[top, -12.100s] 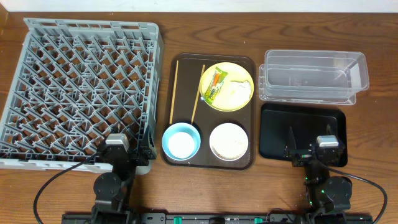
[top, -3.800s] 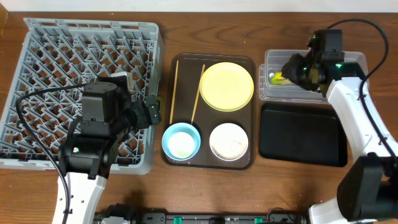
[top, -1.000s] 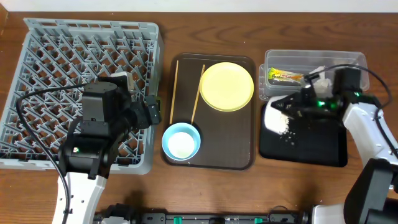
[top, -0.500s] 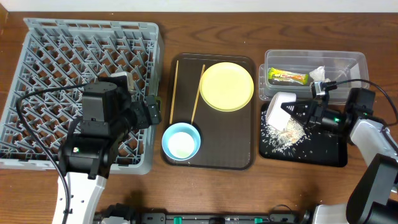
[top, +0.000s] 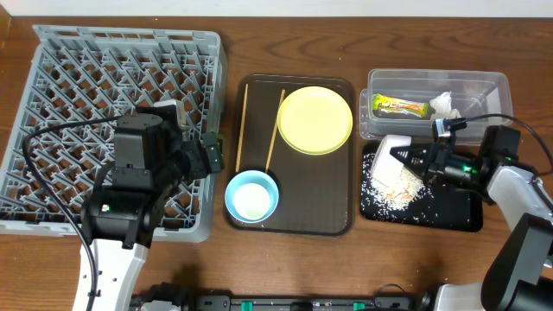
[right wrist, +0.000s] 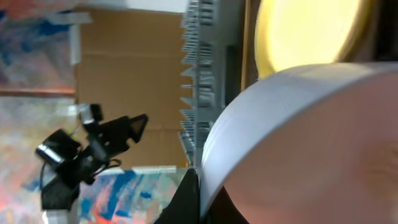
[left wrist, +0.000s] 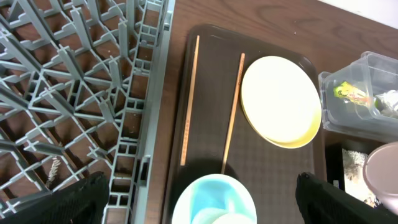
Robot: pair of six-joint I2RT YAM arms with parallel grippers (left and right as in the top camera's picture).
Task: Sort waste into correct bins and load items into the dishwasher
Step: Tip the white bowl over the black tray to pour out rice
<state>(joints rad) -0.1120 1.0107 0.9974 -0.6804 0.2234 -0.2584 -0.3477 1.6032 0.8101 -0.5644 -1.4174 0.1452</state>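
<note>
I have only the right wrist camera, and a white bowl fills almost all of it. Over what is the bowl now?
Observer: The right gripper holds the white bowl tipped over the left end of the black tray.
Operator: Are grains on that tray?
Observer: Yes, whitish grains lie scattered on it under the bowl.
Operator: What is in the clear tub?
Observer: The snack wrapper and the white tissue lie in the clear tub.
</note>
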